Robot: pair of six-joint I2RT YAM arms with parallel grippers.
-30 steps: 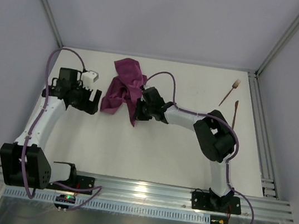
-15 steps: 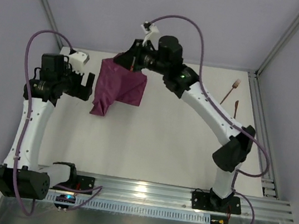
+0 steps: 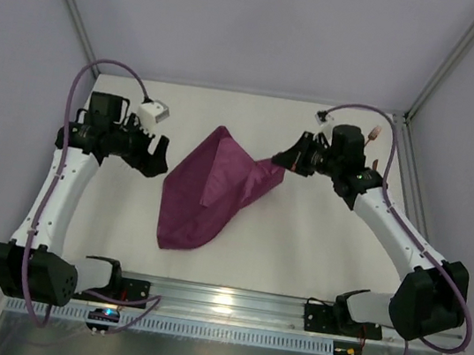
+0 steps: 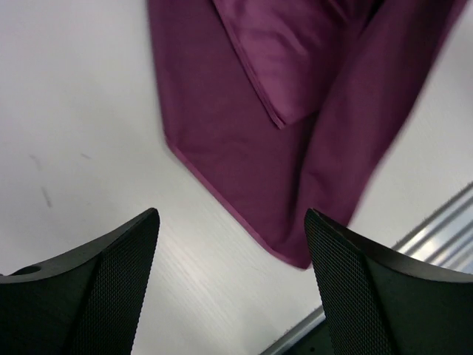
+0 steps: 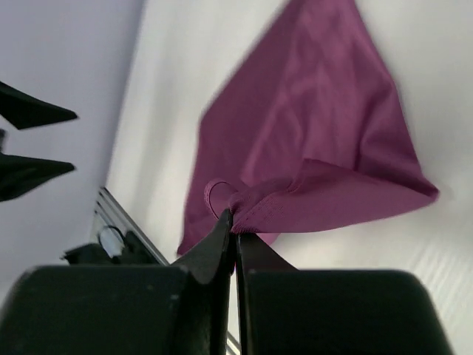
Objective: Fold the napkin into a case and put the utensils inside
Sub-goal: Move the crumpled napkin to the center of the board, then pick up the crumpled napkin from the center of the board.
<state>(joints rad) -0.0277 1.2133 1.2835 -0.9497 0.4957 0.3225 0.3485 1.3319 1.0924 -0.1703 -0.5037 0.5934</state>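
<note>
- One napkin (image 3: 207,195) lies mid-table, loosely spread and partly folded over itself.
- The right gripper (image 5: 233,228) is pinched tight on its 2 o'clock corner.
- The left gripper (image 3: 159,158) hangs at its 10 o'clock, jaws wide.

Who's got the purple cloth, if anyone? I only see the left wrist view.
Observer: The right gripper has it. It is shut on the right-hand end of the plum-purple square cloth napkin.
Operator: Is the left gripper on it anywhere?
Observer: No. The top view shows the left gripper open, beside the napkin's left edge and apart from it.
</note>
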